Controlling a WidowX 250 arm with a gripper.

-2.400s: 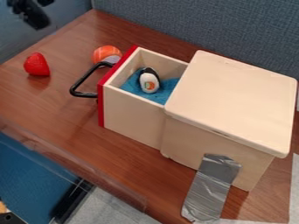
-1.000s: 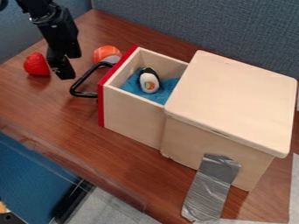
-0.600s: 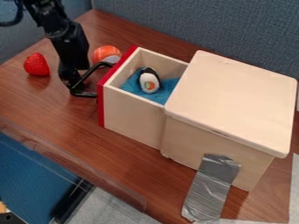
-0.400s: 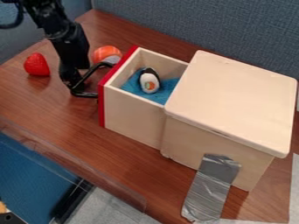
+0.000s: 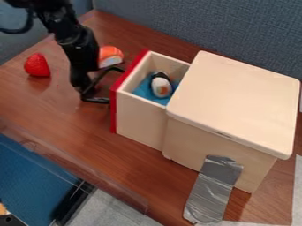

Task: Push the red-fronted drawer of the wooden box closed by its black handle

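The black gripper (image 5: 86,92) hangs at the left against the outer side of the black drawer handle (image 5: 99,100), touching it. The handle is fixed to the red front (image 5: 114,115) of a wooden drawer (image 5: 140,123), which stands partly out of a pale wooden box (image 5: 233,103). Inside the drawer, a small black-and-white penguin-like toy (image 5: 161,86) rests on blue material (image 5: 143,91). Behind the handle sits an orange-and-white toy (image 5: 110,56), partly covered by the arm. A red strawberry (image 5: 37,65) lies left of the arm.
Grey tape (image 5: 213,190) runs from the box's side down to the brown table (image 5: 133,163). A grey-blue fabric partition (image 5: 206,26) rises along the back. A clear edge strip (image 5: 77,170) borders the table's lower left.
The gripper came in from the upper left, down to the handle, then moved right. The drawer has slid partway into the box, carrying the penguin-like toy. The orange-and-white toy has stayed in place.
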